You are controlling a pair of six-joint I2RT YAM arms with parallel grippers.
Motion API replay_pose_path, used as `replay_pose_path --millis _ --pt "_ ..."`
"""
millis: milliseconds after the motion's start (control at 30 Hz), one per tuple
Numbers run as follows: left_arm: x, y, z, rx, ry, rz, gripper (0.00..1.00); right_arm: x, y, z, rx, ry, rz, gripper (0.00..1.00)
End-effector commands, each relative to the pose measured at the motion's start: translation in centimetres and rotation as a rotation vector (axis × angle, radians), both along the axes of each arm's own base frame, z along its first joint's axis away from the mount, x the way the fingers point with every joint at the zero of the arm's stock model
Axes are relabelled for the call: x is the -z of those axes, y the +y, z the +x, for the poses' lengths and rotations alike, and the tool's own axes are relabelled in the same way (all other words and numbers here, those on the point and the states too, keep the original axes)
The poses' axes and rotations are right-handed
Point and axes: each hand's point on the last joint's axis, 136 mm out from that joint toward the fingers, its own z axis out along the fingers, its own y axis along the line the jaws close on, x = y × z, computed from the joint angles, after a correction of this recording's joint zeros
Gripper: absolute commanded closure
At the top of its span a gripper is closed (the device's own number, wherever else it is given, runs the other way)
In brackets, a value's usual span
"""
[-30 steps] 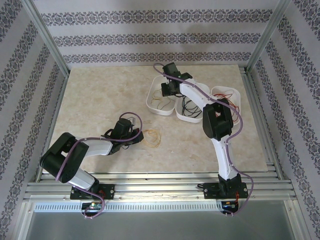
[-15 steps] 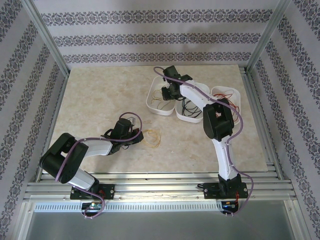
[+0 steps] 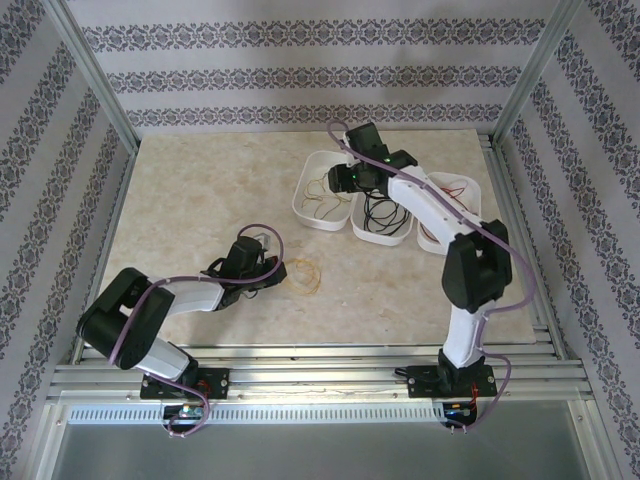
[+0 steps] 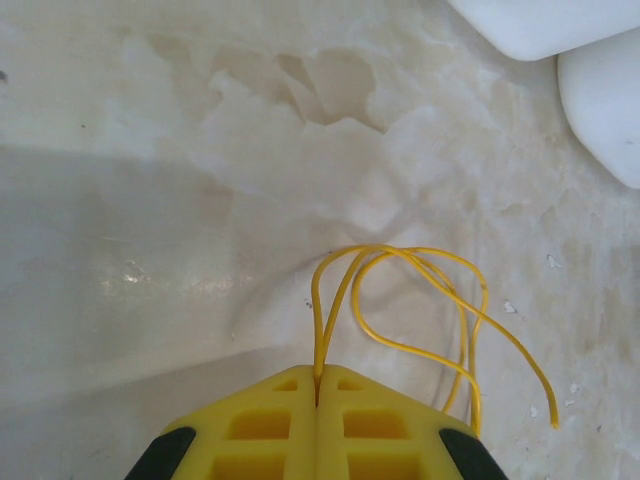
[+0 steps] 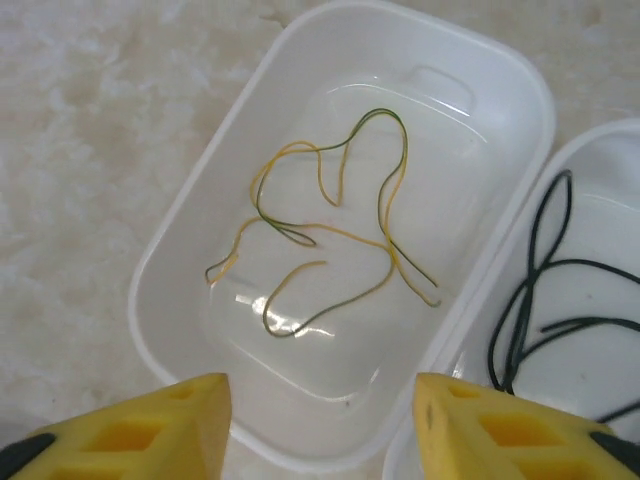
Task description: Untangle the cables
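On the marbled table point(image 3: 200, 200) we saw three white trays in a row at the far right. The left tray point(image 5: 160, 290) held a thin yellow-and-green cable point(image 5: 330, 232) lying loose in open bends on its floor. The middle tray point(image 3: 365, 235), touching it, held a black cable point(image 5: 530, 290) in loose loops. The right tray point(image 3: 470, 180) held a red cable point(image 3: 458, 190), partly hidden under the right arm point(image 3: 470, 270). Compared with a second earlier, that arm's elbow had swung out to the right, and the right gripper point(image 5: 320, 400) had shifted towards the seam between the left and middle trays. Its fingers, closed before, now stood spread apart over the left tray with nothing between them. The left arm had not moved. The left gripper point(image 4: 317, 385) lay low over the table with its fingers pressed together, pinching the yellow cable point(image 4: 400, 255). That cable, hair-thin and bright, ran out from the seam between the fingers into a few overlapping loops resting on the bare tabletop, well apart from the trays.
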Motion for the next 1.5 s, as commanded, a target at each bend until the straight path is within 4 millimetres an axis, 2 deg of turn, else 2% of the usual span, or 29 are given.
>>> replay_pose_path --millis 0,33,100,200,400,700,800,1000,1167,1467 --pt "-0.7 0.0 -0.3 0.015 -0.041 0.013 1.00 -2.1 -1.2 -1.1 0.037 -0.081 0.046 0.36" --pt "-0.8 -0.1 -0.3 0.019 -0.046 0.013 1.00 -2.5 -1.7 -1.5 0.046 -0.097 0.052 0.31" --pt "-1.1 -0.1 -0.3 0.030 -0.061 0.012 1.00 -2.5 -2.9 -2.7 0.069 -0.109 0.039 0.02" --pt "-1.9 -0.3 -0.1 0.043 -0.090 0.010 1.00 -2.8 -4.7 -4.3 0.105 -0.137 0.010 0.02" --pt "-3.1 -0.3 0.1 0.047 -0.123 0.011 1.00 -5.1 -8.8 -7.2 0.227 -0.249 -0.007 0.02" --pt "-5.6 -0.5 0.5 0.058 -0.171 0.005 1.00 -8.6 -13.0 -10.5 0.345 -0.359 0.174 0.02" --pt "-6.8 -0.7 0.9 0.067 -0.192 0.010 1.00 -9.1 -14.1 -11.1 0.372 -0.378 0.178 0.02" --pt "-9.0 -1.0 2.0 0.069 -0.236 0.015 1.00 -8.3 -17.4 -12.2 0.549 -0.386 0.160 0.02" --pt "-10.5 -1.5 3.0 0.068 -0.276 0.008 1.00 -7.7 -18.1 -12.5 0.565 -0.371 0.188 0.02" --pt "-13.4 -3.0 6.1 0.082 -0.358 0.007 1.00 -7.9 -18.6 -13.0 0.590 -0.402 0.202 0.02"
